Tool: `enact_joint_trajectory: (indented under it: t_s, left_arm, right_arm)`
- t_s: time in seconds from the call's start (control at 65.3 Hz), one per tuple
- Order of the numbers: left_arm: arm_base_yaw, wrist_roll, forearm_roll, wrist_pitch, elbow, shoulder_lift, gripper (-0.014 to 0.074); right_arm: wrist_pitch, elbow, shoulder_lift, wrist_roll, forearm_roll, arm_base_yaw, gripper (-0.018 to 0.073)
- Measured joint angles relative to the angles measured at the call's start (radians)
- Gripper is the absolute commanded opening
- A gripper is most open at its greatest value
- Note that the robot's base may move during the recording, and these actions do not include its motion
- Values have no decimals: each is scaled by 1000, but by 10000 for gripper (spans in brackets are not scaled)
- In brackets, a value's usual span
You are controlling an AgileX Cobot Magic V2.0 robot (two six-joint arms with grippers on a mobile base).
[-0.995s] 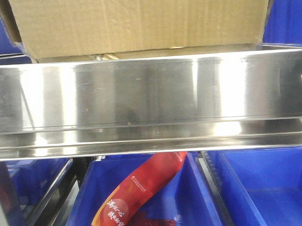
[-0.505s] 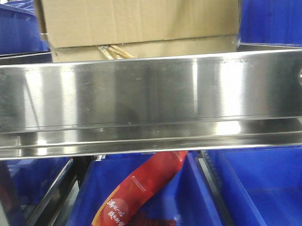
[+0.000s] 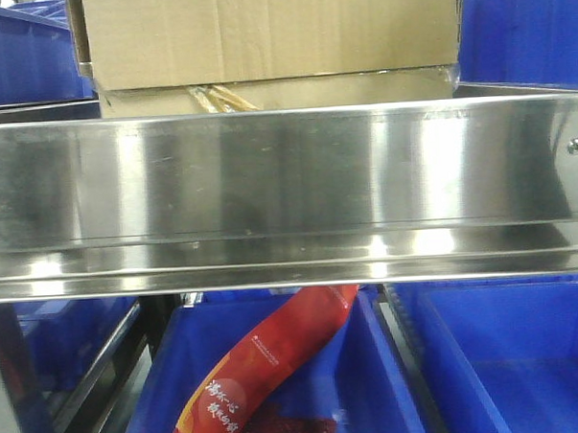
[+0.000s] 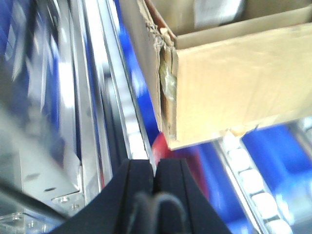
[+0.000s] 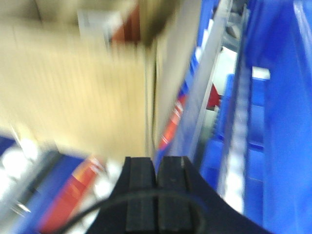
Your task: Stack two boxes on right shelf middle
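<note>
A plain brown cardboard box stands above the shiny steel shelf rail in the front view. A second strip of cardboard with yellowish tape shows right under it. Neither gripper appears there. In the left wrist view my left gripper is shut and empty, below and apart from the box, whose corner tape is peeling. The right wrist view is blurred. My right gripper is shut on nothing, with the box up and to its left.
Blue bins sit under the shelf, one holding a long red packet. More blue bins flank the box on both sides. A rivet marks the rail's right end. White rollers run below the box.
In the front view the upper box has kept its size and place since a second ago. The lower cardboard strip stayed. The rail's rivet shifted slightly left.
</note>
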State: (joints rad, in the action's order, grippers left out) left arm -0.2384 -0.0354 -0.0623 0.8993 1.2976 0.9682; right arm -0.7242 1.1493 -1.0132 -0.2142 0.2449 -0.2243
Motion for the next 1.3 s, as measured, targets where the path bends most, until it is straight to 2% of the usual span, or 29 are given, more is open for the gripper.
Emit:
enact_joint_trajectory:
  t_s: [0.199, 0.383, 0.551, 0.857, 1.301]
  left_arm:
    - [0, 0, -22, -260, -346, -272, -111]
    - [2, 0, -30, -393, -606, -499, -111]
    - [2, 0, -30, -490, -759, -662, -111]
    - [2, 0, -30, -609, -827, -777, -111]
    - [2, 0, -30, -614, -827, -777, -111]
  right_arm:
    - [162, -290, 185, -75, -2, 0, -162]
    - [309, -504, 365, -88, -2, 0, -162]
    - [386, -633, 539, -90, -4, 0, -162]
    - [418, -693, 682, -90, -4, 0, -162]
    - [420, -693, 682, -90, -4, 0, -162]
